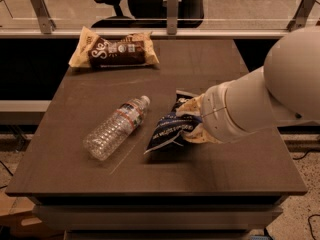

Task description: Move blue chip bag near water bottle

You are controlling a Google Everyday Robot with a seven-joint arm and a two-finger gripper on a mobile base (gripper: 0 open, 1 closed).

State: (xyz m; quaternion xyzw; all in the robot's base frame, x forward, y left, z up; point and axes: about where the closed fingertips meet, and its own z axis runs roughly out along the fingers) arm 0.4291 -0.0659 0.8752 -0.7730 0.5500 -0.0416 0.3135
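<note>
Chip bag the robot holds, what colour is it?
Dark blue, white lettering, in camera view. The end effector holds the bag beside the water bottle.

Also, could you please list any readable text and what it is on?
On the brown snack bag: large white lettering starting "S", rest blurred.
On the blue chip bag, held in the end effector beside the water bottle: white lettering, unreadable.
On the water bottle label: too small to read.
</note>
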